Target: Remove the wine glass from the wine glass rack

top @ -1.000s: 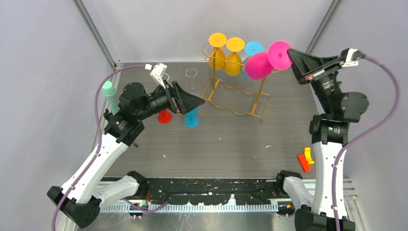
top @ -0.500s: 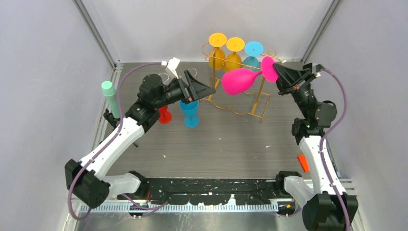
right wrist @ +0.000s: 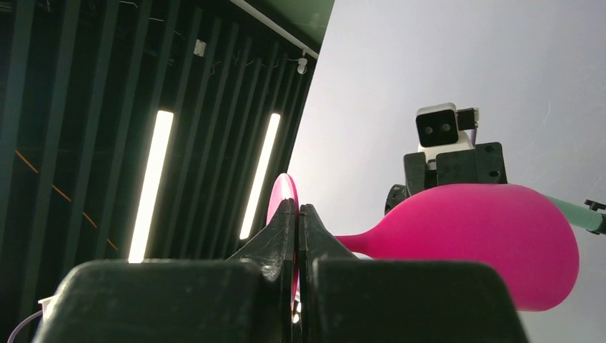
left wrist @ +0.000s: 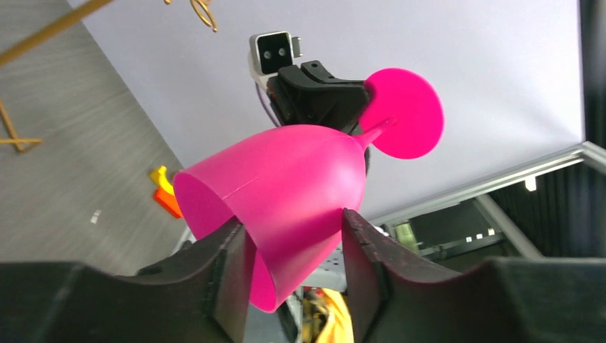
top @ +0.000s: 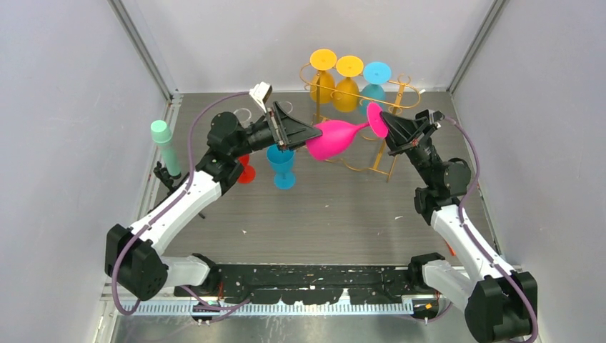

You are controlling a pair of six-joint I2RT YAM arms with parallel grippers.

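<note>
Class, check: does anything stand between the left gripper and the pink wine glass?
Nothing visible does. The left gripper is still closing its fingers on the pink wine glass at the bowl, while the right gripper is shut on its foot.

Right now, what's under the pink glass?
From above: grey table and the wine glass rack, its wavy base wire. The pink glass bowl covers part of that wire; nothing else shows beneath.

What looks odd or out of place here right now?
The pink wine glass hangs sideways in mid-air, off the gold rack: the right pincer pinches its foot, the left pincer is still closing on its bowl. Nothing looks spilled or broken.
</note>
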